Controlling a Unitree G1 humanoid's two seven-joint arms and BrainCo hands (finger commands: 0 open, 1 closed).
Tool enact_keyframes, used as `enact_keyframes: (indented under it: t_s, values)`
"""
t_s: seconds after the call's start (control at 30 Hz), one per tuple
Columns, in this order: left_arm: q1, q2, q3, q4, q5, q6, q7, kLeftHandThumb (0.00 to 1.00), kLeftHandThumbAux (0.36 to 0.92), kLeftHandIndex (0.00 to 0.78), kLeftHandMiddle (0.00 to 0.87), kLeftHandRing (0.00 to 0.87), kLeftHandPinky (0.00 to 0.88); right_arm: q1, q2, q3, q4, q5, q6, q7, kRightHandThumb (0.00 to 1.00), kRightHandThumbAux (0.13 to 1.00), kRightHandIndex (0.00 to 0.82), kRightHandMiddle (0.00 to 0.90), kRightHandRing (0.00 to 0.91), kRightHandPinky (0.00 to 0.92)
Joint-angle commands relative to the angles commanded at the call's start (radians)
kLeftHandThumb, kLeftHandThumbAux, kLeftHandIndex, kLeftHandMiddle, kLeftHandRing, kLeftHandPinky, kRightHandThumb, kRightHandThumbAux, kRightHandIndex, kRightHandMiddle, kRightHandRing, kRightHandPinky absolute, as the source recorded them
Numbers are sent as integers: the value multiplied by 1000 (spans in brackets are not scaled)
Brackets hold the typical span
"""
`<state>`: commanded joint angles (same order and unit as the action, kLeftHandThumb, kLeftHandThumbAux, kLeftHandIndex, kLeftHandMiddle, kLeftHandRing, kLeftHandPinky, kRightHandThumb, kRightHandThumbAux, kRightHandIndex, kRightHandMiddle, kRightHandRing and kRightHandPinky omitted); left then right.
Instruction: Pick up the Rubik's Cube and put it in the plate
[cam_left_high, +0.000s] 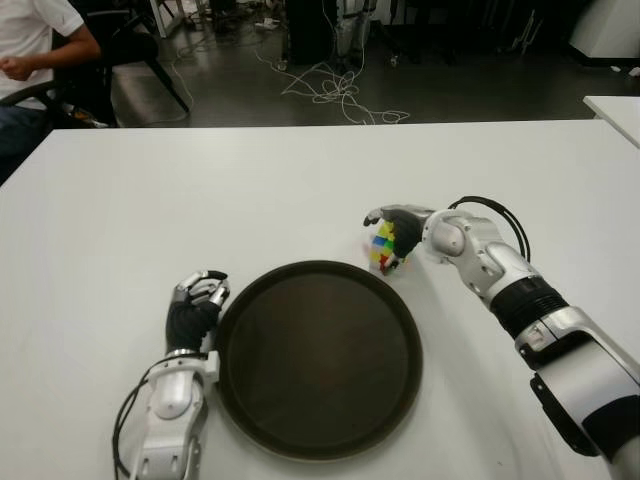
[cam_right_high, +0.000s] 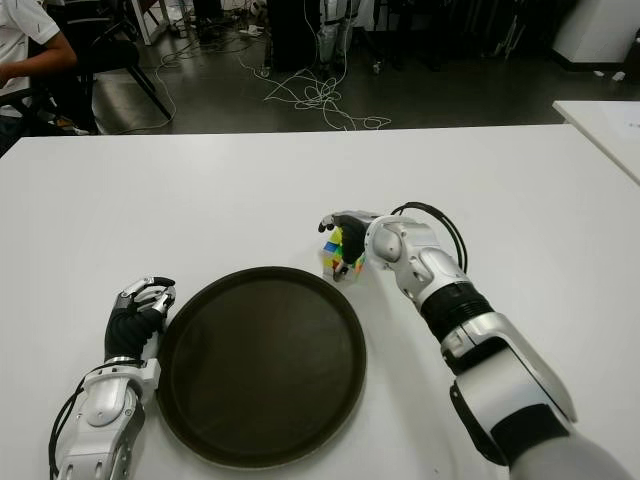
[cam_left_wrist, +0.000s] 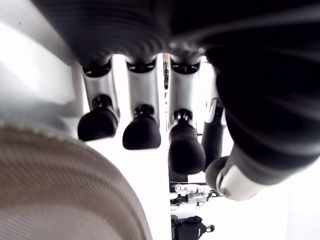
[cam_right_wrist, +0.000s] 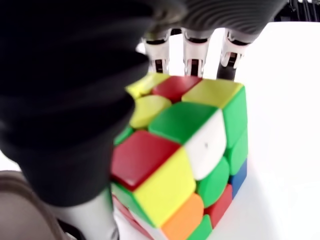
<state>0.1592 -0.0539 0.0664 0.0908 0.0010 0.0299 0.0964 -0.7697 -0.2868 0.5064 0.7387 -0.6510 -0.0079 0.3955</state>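
Observation:
The Rubik's Cube (cam_left_high: 383, 249) (cam_right_wrist: 185, 150) is at the far right rim of the dark round plate (cam_left_high: 320, 360), on the white table (cam_left_high: 200, 190). My right hand (cam_left_high: 393, 236) is mostly open around it: its fingers (cam_right_wrist: 192, 50) run down the cube's far side and the thumb is at the near side. I cannot tell whether the cube touches the table. My left hand (cam_left_high: 198, 300) shows beside the plate's left rim, its fingers (cam_left_wrist: 142, 132) curled and holding nothing.
A seated person (cam_left_high: 35, 50) is beyond the table's far left corner. Loose cables (cam_left_high: 335, 90) lie on the floor behind the table. The corner of another white table (cam_left_high: 615, 110) shows at the far right.

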Motion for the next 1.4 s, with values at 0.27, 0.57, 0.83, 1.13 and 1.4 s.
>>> enact_keyframes:
  t_s: [0.27,0.57,0.83,1.13,1.4]
  values:
    - [-3,3,0,2,-3,2,-5,708,705,443,808,815,800,0,-3,0,-6,-3,3,-5,0,889,194,170,165,117]
    - [-3,3,3,2,-14,-5,-11,709,705,443,811,817,807,0,-2,-8,-2,5,-1,-19,0,898,216,185,181,132]
    - [-4,2,4,5,-9,-7,-5,709,704,444,806,816,804,10,-8,-19,-20,17,-4,-23,0,925,231,177,181,158]
    - [-2,-3,6,-3,-14,0,-5,709,705,444,804,814,800,27,-13,-24,-47,20,3,-35,0,945,252,196,201,194]
    - [-3,4,4,2,-9,-2,-10,708,705,443,806,814,797,34,-20,-25,-64,24,10,-20,0,961,260,197,205,206]
